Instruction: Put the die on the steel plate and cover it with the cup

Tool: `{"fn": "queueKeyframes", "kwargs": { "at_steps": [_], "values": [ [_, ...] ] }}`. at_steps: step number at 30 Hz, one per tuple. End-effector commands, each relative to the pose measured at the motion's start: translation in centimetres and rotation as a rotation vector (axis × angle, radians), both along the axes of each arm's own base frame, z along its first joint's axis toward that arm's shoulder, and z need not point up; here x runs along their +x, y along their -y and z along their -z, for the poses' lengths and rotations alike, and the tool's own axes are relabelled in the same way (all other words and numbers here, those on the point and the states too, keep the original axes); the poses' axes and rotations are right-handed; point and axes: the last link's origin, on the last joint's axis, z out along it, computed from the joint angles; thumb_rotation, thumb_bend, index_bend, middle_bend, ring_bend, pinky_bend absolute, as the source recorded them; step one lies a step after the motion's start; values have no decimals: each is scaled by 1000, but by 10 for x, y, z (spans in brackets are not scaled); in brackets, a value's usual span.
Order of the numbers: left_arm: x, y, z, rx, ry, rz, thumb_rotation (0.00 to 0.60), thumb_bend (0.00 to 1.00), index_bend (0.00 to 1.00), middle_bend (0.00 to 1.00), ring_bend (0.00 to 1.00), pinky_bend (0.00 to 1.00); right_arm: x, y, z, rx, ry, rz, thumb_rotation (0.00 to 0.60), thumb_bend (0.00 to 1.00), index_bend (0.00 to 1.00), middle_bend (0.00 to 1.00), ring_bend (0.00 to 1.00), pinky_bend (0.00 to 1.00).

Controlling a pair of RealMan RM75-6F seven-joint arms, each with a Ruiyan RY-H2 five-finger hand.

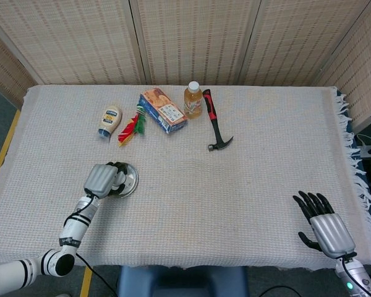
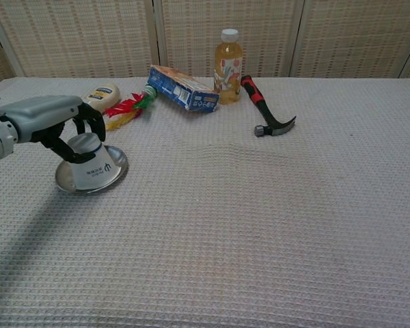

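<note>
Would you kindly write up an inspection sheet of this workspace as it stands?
Surface: table covered by a pale woven cloth, fringed along the right edge.
Job's things: cup upside down on the steel plate; die not visible.
Clutter: mayonnaise bottle, red-green toy, carton, juice bottle, hammer along the far side.
Hands: left hand grips the cup; right hand open, near the right corner.
Cables: cable beyond the right edge.
Surroundings: woven screens behind.

Head view looks steeply down; chest view lower, slanting down, nearer.
</note>
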Motion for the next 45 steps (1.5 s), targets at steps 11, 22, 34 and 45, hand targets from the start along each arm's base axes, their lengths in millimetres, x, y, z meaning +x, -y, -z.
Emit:
{"fn": "queueKeyframes", "kwargs": {
  "at_steps": [11, 22, 34, 45],
  "values": [
    [-18, -17, 0, 175, -173, 45, 600, 425, 454, 517, 476, 761, 0, 0, 1, 1, -3, 4, 600, 211, 0, 0, 0, 0],
    [-12, -5, 5, 73, -89, 25, 600, 426, 454, 520, 476, 761, 0, 0, 0, -1, -3, 3, 600, 211, 0, 0, 0, 0],
    [-8, -3, -2, 70, -67, 47, 600, 427, 456, 525, 481, 761, 0, 0, 1, 4, -4, 5, 600, 211, 0, 0, 0, 0],
    [-34, 21, -37, 205, -129, 57, 600, 428, 457, 526, 482, 761, 0, 0, 1, 7, -3, 4, 600, 210, 0, 0, 0, 0]
  ]
}}
